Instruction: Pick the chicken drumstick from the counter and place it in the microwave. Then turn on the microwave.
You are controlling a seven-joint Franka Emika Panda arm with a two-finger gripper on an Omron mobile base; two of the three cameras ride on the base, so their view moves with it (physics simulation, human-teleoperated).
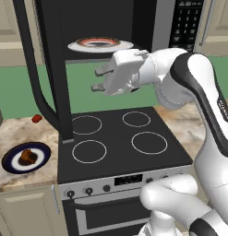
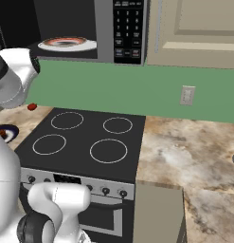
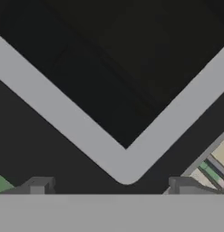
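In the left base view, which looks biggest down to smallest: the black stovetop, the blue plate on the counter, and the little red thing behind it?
1. Black stovetop
2. Blue plate
3. Little red thing, farther from the camera but clearly smallest.

the microwave [image 2: 80,28] stands open above the black stove [image 2: 85,137].

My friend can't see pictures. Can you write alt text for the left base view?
A white arm's open end effector hovers above a black stove, by the open microwave holding a plate. The drumstick sits on a blue plate on the counter.
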